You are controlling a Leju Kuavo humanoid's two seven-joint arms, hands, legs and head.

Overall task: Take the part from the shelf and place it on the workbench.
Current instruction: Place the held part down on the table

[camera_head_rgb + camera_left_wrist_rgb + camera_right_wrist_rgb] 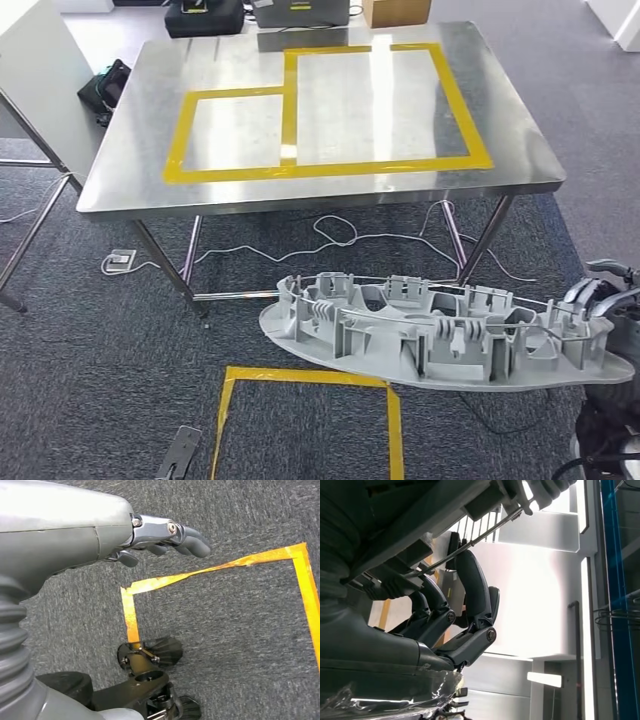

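A long grey moulded plastic part with ribs and a thin metal rod hangs level in front of me, above the carpet. My right hand grips its right end; in the right wrist view the dark fingers curl around the part and its rod. The steel workbench stands ahead, its top marked with yellow tape rectangles. My left hand hangs over the carpet with fingers extended and holds nothing.
Yellow tape outlines a square on the grey carpet below the part. Cables lie under the workbench. A white table stands at the left, and black bags and a cardboard box lie beyond the bench.
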